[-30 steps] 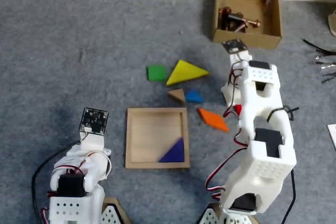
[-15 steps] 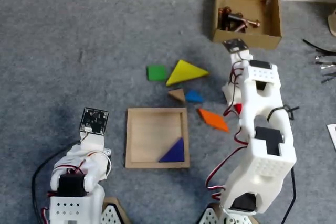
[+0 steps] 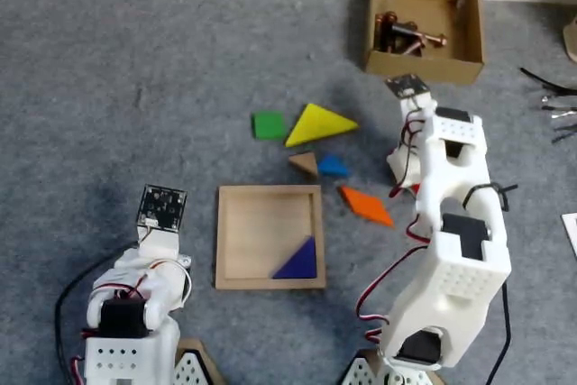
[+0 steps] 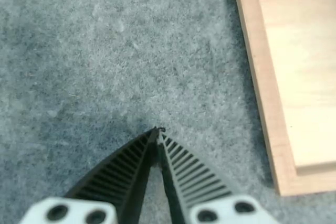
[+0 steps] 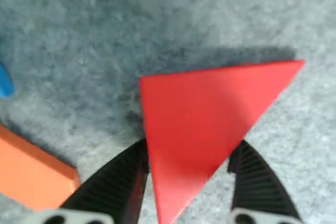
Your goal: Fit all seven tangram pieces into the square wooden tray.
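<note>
Right wrist view: the right gripper (image 5: 191, 182) has its jaws part-open, one on each side of the red triangle (image 5: 205, 114), both apparently touching its edges. I judge it not yet pinched. There is a dark shadow along the far edge, but the piece is still on the carpet.

Risk 1: the pads will bear on slanted edges near a corner, not on parallel faces. Squeeze hard and the triangle may twist or squirt out.

Risk 2: the orange parallelogram (image 3: 365, 205) lies between this grip and the wooden tray (image 3: 220, 236). Carry low and you may clip or drag it.

Risk 3: the indigo triangle (image 3: 300, 261) already sits in the tray's near corner on the right arm's side. A rotated red piece could hang up on the rim or ride onto it.

The left gripper (image 4: 157, 135) is closed with its tips meeting, holding nothing, over carpet just beside the tray.

Yellow triangle (image 3: 317, 123), green square (image 3: 268, 124), brown triangle (image 3: 304, 163) and blue triangle (image 3: 333, 166) wait beyond the tray.
</note>
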Available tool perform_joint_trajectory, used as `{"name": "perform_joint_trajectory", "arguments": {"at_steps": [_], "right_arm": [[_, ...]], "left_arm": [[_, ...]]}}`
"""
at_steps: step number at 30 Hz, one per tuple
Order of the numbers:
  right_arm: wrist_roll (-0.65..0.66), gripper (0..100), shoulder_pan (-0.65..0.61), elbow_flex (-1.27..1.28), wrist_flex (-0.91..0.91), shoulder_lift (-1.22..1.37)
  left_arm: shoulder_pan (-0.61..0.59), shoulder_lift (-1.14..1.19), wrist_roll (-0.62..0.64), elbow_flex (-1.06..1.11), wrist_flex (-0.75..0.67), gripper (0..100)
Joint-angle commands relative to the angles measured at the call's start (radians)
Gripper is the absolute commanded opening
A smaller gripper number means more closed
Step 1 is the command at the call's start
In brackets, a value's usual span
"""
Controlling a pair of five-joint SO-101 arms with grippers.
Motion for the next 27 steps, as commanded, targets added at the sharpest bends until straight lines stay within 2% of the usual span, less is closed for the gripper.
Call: {"name": "perform_joint_trajectory", "arguments": {"at_steps": [1,7,13,21,27], "right_arm": [[0.015,15.2,0.013,0.008,0.001,0.024],[0.015,14.9,0.013,0.008,0.002,0.022],[0.015,14.8,0.012,-0.025,0.077,0.015],[0.015,6.6,0.007,-0.101,0.185,-0.025],[0.015,0.3,0.007,-0.11,0.199,-0.058]], "left_arm": [[0.013,-0.007,-0.005,0.019,0.005,1],[0.013,-0.007,-0.005,0.019,0.005,1],[0.013,-0.007,-0.005,0.019,0.005,1],[0.013,-0.007,-0.005,0.019,0.005,1],[0.013,-0.007,-0.005,0.019,0.005,1]]}}
